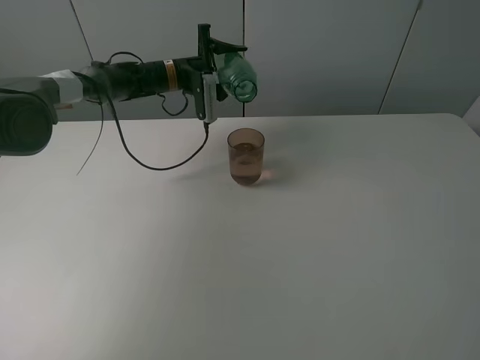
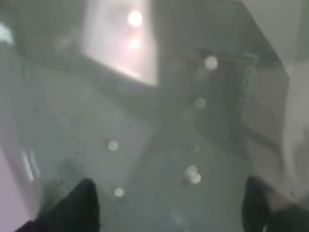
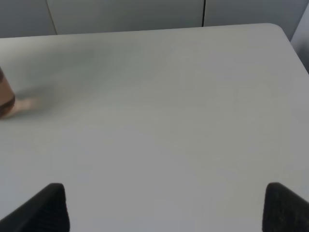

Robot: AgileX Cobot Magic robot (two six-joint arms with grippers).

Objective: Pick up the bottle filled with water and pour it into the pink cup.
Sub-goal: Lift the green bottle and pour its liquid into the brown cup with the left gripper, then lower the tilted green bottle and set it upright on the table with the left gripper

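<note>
In the exterior high view my left gripper is shut on the green-tinted bottle and holds it tipped over, neck pointing down and right above the pink cup. The cup stands upright on the white table and holds some liquid. The bottle fills the left wrist view as a blurred green pane between the two dark fingertips. The right wrist view shows my right gripper open and empty over bare table, with the cup's edge at the frame's side. The right arm is not in the exterior view.
A black cable hangs from the left arm and loops onto the table just left of the cup. A grey panelled wall stands behind the table's far edge.
</note>
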